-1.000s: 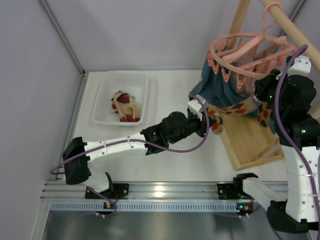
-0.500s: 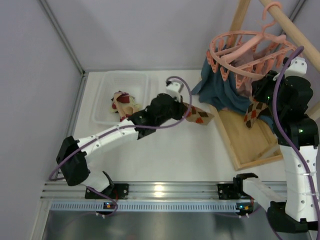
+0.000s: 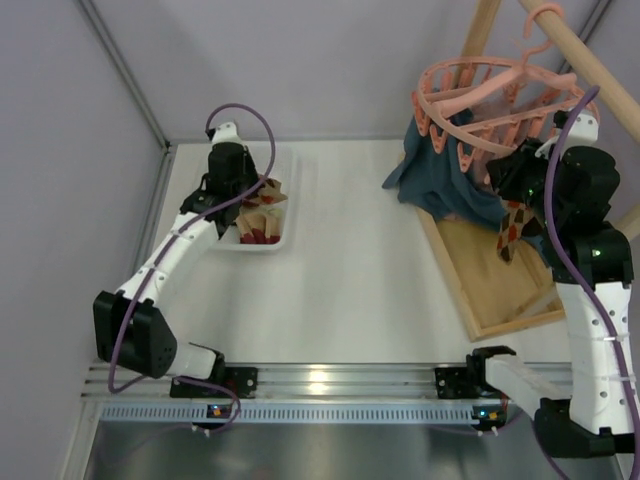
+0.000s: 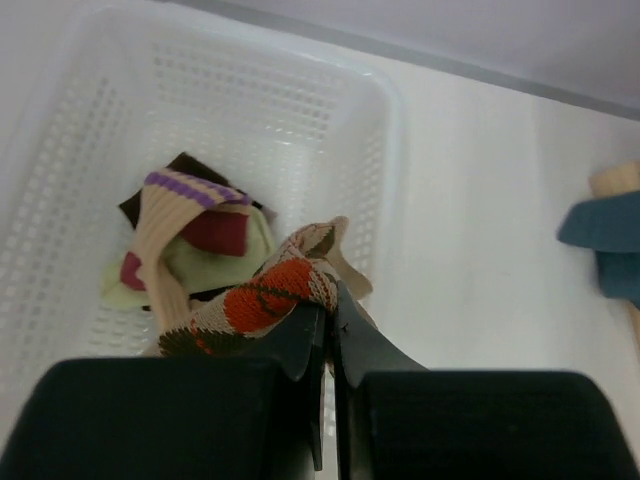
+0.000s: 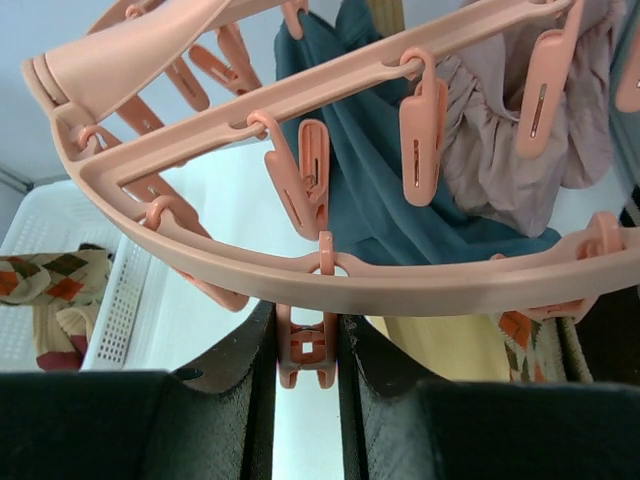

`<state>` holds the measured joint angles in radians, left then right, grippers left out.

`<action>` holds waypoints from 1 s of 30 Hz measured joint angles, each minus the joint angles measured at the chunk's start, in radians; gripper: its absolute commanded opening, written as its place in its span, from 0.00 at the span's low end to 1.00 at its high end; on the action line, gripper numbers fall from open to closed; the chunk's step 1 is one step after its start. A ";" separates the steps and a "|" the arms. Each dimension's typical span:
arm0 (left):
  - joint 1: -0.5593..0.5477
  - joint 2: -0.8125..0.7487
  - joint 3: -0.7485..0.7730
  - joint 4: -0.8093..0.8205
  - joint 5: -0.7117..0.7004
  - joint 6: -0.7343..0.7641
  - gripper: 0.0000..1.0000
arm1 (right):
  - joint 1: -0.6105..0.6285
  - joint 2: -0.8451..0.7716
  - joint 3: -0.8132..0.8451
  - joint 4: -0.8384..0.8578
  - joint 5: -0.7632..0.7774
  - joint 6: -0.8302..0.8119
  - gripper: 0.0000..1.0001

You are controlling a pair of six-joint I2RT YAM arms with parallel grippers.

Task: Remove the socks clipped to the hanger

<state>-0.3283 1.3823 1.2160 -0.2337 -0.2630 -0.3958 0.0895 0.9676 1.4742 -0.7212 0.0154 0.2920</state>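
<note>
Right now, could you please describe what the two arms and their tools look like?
Both the left arm and right arm have white links with bulky black joint housings. A purple cable loops along each. The left tool and right tool each have two flat black fingers.

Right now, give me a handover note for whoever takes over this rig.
Left tool: shut on a patterned sock, held over the white basket.
Right tool: closed on a clip of the hanger.
Done: other socks lie in the basket.
Left: drop the held sock in; an argyle sock hangs from the hanger beside the right tool, to be unclipped.
</note>
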 measured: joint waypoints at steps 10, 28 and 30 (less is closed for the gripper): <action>0.142 0.154 0.000 -0.039 0.047 -0.022 0.63 | 0.000 0.015 0.019 -0.002 -0.044 -0.001 0.00; -0.302 -0.005 0.001 0.027 -0.017 0.022 0.98 | 0.000 0.036 0.019 -0.001 -0.074 0.014 0.00; -0.417 -0.030 -0.032 0.132 -0.012 0.050 0.98 | 0.000 0.037 0.019 -0.001 -0.077 0.027 0.00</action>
<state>-0.7448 1.3525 1.1843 -0.1020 -0.2749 -0.3458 0.0895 1.0042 1.4933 -0.7223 -0.0620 0.3187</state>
